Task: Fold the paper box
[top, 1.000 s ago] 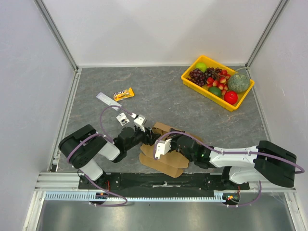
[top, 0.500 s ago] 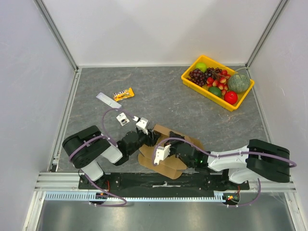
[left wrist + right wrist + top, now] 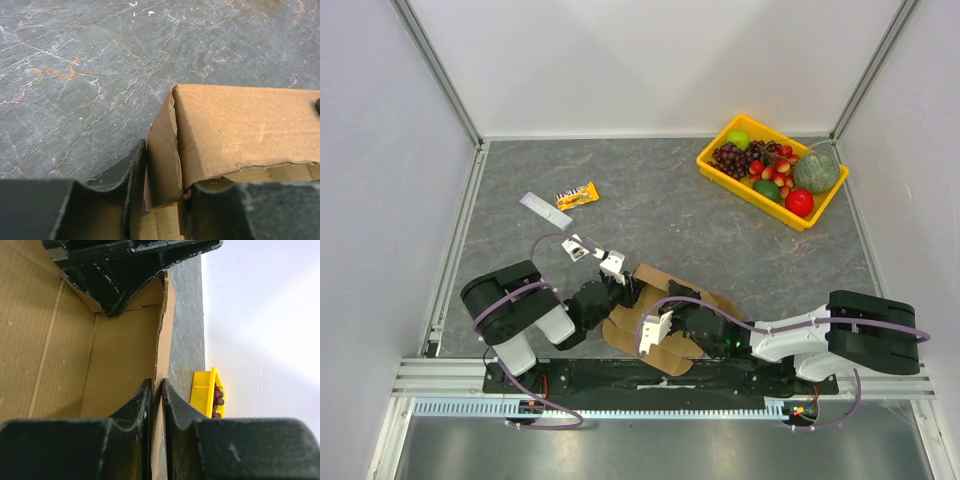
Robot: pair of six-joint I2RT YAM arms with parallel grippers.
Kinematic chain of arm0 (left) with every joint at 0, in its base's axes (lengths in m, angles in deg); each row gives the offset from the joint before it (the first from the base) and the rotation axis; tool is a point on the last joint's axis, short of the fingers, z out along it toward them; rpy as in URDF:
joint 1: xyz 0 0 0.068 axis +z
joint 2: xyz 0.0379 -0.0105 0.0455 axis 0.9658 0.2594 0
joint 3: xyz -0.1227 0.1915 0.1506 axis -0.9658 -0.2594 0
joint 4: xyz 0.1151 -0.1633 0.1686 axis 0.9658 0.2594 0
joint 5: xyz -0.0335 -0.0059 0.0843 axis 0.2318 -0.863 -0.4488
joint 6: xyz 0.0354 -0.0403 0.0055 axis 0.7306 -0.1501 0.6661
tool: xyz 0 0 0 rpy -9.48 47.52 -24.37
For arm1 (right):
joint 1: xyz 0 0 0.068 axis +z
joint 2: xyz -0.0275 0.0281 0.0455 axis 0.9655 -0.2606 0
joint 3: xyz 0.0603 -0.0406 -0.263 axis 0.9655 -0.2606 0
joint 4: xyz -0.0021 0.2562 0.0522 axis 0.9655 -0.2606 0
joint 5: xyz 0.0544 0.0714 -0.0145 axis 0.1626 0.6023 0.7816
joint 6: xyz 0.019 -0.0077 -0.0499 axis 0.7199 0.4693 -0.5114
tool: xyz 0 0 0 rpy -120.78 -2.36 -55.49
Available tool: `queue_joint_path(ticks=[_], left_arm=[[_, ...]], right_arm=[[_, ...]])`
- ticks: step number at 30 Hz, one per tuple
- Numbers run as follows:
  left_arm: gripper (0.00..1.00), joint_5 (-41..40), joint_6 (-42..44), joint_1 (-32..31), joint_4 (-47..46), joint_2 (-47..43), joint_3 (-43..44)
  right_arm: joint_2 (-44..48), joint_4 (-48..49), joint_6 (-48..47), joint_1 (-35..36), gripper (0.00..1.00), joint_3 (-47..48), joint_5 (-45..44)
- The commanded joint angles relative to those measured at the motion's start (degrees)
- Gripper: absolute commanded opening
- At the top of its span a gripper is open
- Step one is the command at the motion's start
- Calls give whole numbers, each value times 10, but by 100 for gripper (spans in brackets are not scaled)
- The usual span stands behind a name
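Observation:
The paper box (image 3: 655, 277) is a brown cardboard carton, partly folded, lying on the grey table near its front edge between my two arms. My left gripper (image 3: 625, 290) reaches its left end. In the left wrist view that gripper (image 3: 162, 200) is closing on an upright side flap of the box (image 3: 235, 125), which fills the gap between the fingers (image 3: 120, 200). My right gripper (image 3: 660, 325) sits over the box's middle. In the right wrist view it (image 3: 156, 390) pinches the thin edge of a box wall (image 3: 75, 340).
A yellow tray (image 3: 705, 160) of fruit stands at the back right and shows beyond the box wall (image 3: 202, 395). A snack bar (image 3: 576, 195) and a white strip (image 3: 542, 208) lie at the left. The table's front rail runs just in front of the box.
My right gripper has shifted toward the front edge. My left gripper has narrowed around the flap.

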Motion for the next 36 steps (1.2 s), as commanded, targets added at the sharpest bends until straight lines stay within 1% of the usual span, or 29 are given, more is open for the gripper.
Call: queue_joint_path(ticks=[1, 8, 14, 21, 22, 23, 24, 26, 27, 28, 32, 36], left_arm=[[32, -59, 17, -11, -67, 24, -4], [17, -94, 16, -35, -84, 51, 6], [2, -115, 22, -47, -80, 55, 18], [2, -146, 43, -65, -38, 33, 39], [9, -148, 45, -69, -29, 26, 41], [23, -150, 46, -69, -23, 19, 40], [29, -149, 47, -70, -19, 11, 38], [38, -145, 47, -70, -11, -7, 32], [46, -142, 46, -71, -5, -16, 30], [51, -138, 45, -71, 0, -25, 26], [59, -116, 33, -70, 16, -61, 9], [61, -80, 16, -72, 41, -97, -7]], right_arm=[[-7, 23, 16, 14, 19, -12, -2], [-19, 50, 36, 25, 26, -19, -4], [-19, 60, 50, 25, 27, -19, -1], [-13, 68, 75, 25, 28, -25, 3], [-13, 74, 78, 25, 28, -27, 2], [-13, 80, 81, 25, 29, -30, 1], [-12, 84, 81, 25, 29, -32, -1], [-9, 92, 84, 26, 32, -33, -4], [-8, 96, 87, 25, 34, -35, -4], [-5, 100, 88, 25, 34, -37, -4], [6, 114, 94, 25, 37, -41, -6], [39, 110, 110, 25, 41, -42, 2]])
